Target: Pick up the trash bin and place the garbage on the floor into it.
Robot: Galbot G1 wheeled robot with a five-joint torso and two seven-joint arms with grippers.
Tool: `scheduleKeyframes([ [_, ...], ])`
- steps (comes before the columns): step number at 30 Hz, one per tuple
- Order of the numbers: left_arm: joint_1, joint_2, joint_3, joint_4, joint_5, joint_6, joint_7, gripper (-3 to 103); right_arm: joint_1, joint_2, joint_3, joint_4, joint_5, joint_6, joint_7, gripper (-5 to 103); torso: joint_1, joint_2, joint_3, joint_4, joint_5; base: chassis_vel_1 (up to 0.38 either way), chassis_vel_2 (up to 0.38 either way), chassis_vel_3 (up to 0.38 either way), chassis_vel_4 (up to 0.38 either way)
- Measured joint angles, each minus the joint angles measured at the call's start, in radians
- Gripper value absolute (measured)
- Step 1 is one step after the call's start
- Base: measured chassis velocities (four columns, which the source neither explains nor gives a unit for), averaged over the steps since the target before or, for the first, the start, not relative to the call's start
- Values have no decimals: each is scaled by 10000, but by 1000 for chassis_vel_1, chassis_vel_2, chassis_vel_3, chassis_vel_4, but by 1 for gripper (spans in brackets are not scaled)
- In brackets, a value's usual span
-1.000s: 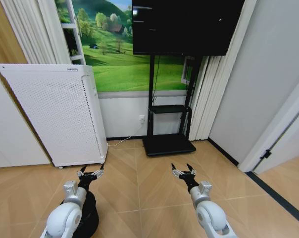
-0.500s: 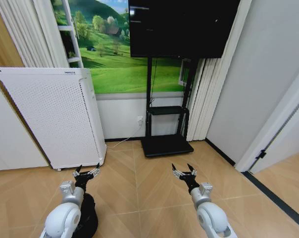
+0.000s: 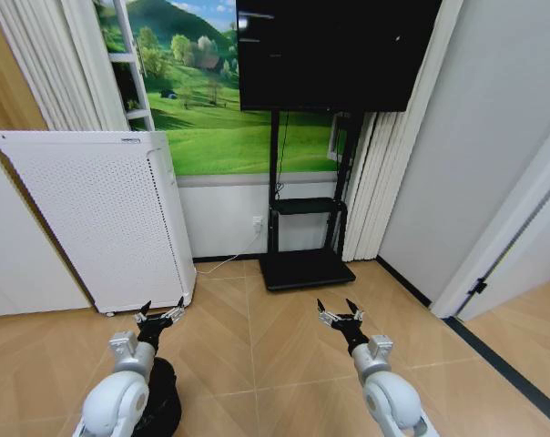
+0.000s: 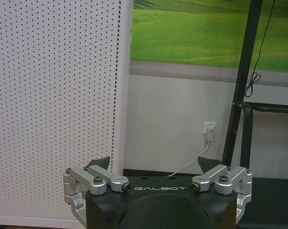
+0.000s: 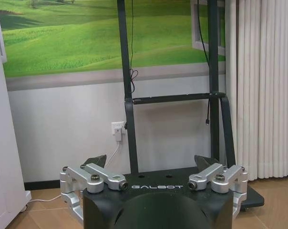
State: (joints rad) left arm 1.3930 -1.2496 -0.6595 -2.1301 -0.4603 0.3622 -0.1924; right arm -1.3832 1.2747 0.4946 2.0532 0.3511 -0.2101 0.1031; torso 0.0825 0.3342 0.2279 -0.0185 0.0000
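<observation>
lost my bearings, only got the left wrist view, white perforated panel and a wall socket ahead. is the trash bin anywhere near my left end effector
observer: In the head view a dark round shape sits on the floor under the left arm, behind the left end effector. It may be the trash bin, but the arm hides most of it.
operator: where's the right end effector
observer: The right end effector is held out over bare floor, level with the left one, open, pointing toward the TV stand's base.
operator: what's right of that stand
observer: White pleated curtains, then a plain wall and a door frame.
</observation>
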Motion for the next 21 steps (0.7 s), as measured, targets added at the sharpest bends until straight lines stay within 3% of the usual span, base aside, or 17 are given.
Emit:
scheduleKeyframes([
  [21,-18,-24,-85,39,-18,-58,40,100,11,83,-18,-26,-168,-4,17,100,291,858,570,1,0,9,13,22,14],
])
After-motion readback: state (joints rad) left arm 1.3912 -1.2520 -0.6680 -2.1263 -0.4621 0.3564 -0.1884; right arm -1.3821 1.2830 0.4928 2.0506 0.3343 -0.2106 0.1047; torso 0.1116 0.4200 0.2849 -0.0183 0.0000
